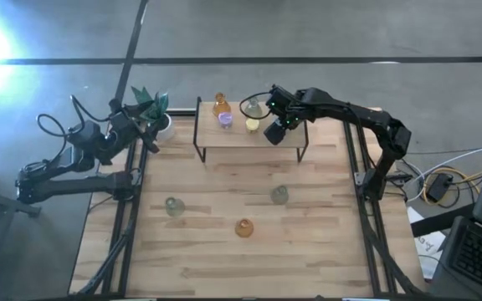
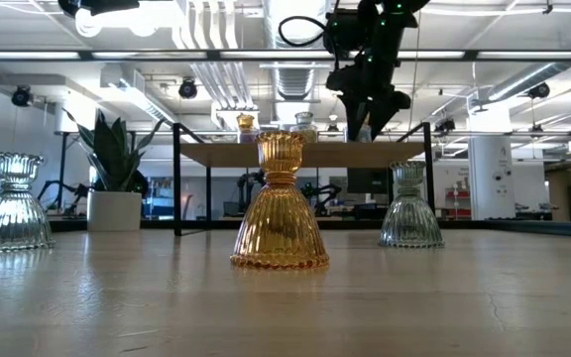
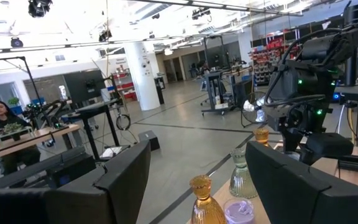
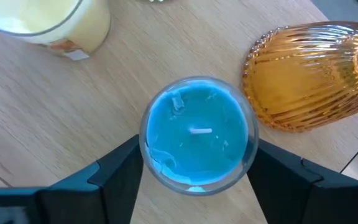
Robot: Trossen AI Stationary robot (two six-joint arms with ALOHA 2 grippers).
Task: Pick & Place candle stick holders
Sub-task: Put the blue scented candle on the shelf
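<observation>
A blue candle stick holder stands upright on the raised wooden shelf at the table's far side. My right gripper points steeply down over it, one finger close on each side. An amber holder and a yellow one stand beside it. More holders share the shelf: amber, purple, grey-green. On the table stand an amber holder and two grey-green ones. My left gripper waits open by the plant, far left. My right gripper comes from above with a finger at each side of the blue holder's glass wall. I cannot tell whether the fingers touch the glass. The holder stands upright on the shelf.
A potted green plant in a white pot stands at the shelf's left end, right by my left gripper. The shelf rests on thin black legs. The near half of the table has open wood around the three holders.
</observation>
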